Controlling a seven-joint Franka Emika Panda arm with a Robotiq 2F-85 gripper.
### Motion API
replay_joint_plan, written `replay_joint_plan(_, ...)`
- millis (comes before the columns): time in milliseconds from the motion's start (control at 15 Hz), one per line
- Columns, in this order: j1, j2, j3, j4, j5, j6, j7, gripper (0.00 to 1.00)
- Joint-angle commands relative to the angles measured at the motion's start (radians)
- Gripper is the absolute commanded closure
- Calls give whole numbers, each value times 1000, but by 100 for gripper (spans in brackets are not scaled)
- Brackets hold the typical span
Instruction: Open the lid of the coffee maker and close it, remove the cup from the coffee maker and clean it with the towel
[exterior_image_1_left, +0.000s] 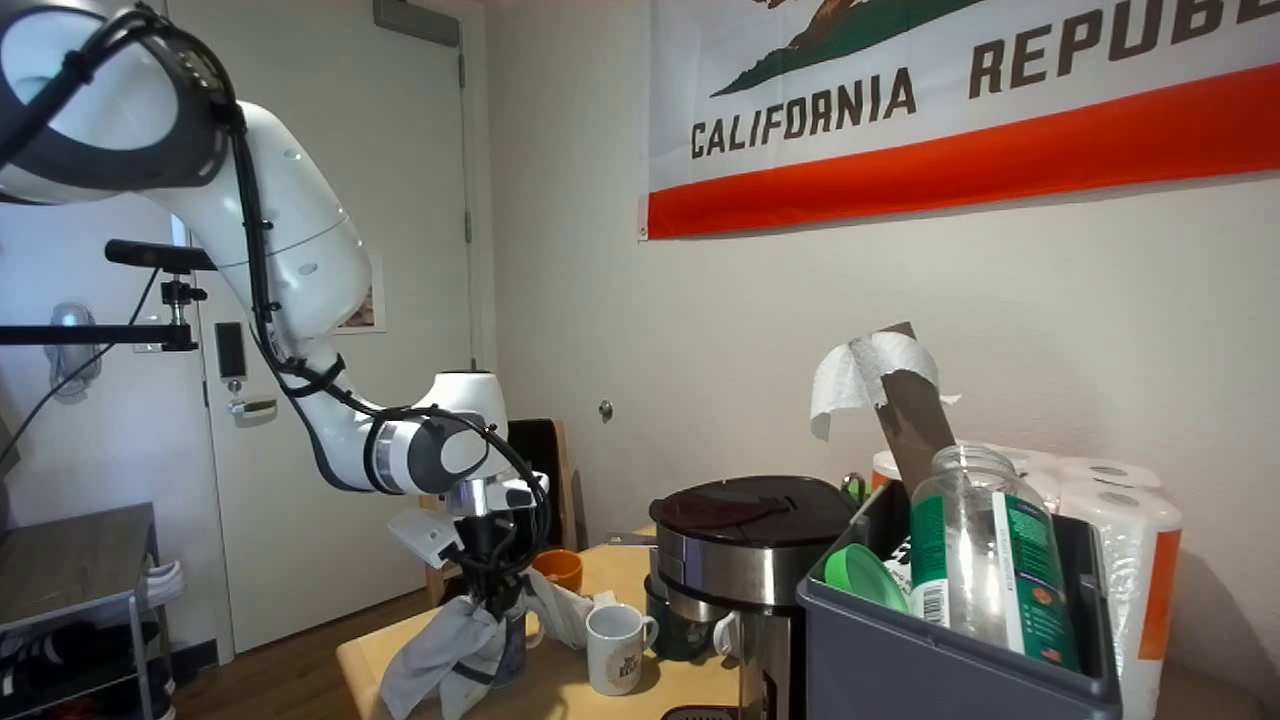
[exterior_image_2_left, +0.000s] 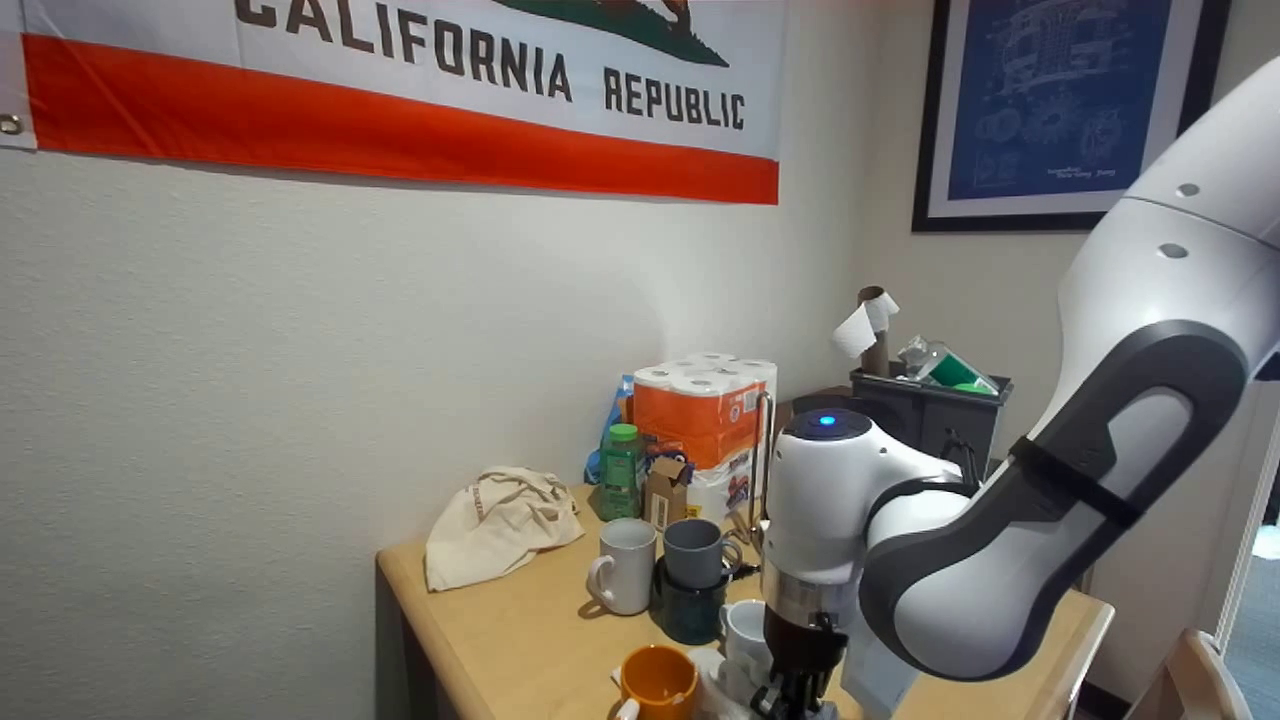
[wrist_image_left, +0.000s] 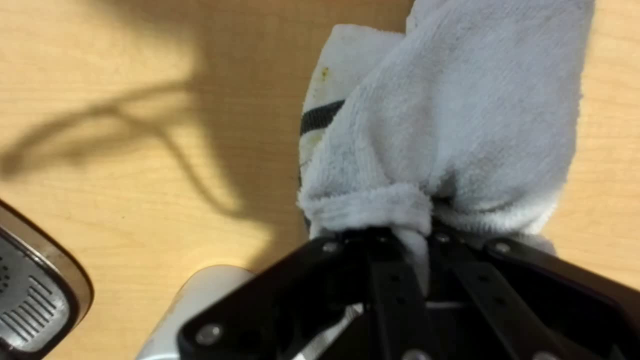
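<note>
My gripper (exterior_image_1_left: 495, 598) points down over the table and is shut on a whitish-grey towel (exterior_image_1_left: 440, 650). In the wrist view the towel (wrist_image_left: 465, 110) is bunched between the fingers (wrist_image_left: 410, 245) and spreads beyond them. A dark blue mug (exterior_image_1_left: 512, 650) stands partly hidden behind the towel, right under the gripper; I cannot tell whether the towel touches its inside. The coffee maker (exterior_image_1_left: 725, 575) stands with its dark lid (exterior_image_1_left: 760, 508) down. Its drip tray (wrist_image_left: 30, 295) shows in the wrist view. A white printed mug (exterior_image_1_left: 614, 650) stands between gripper and coffee maker.
An orange mug (exterior_image_2_left: 658, 682) stands close to the gripper. Grey mug (exterior_image_2_left: 693, 553), stacked on a dark one, and white mug (exterior_image_2_left: 627, 565) stand farther back. A grey bin (exterior_image_1_left: 960, 660) with a plastic jar (exterior_image_1_left: 990, 560) stands beside the coffee maker. A cloth bag (exterior_image_2_left: 500, 525) lies by the wall.
</note>
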Motion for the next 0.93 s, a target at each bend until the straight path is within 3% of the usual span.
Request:
replay_joint_plan(0,-16,-8,28,3,34,-26,-26,96)
replay_joint_plan(333,-108,-33,134,22,247,-125,-196,97)
replay_joint_plan(867,-176,-123,162,63,394,-198,-307,97)
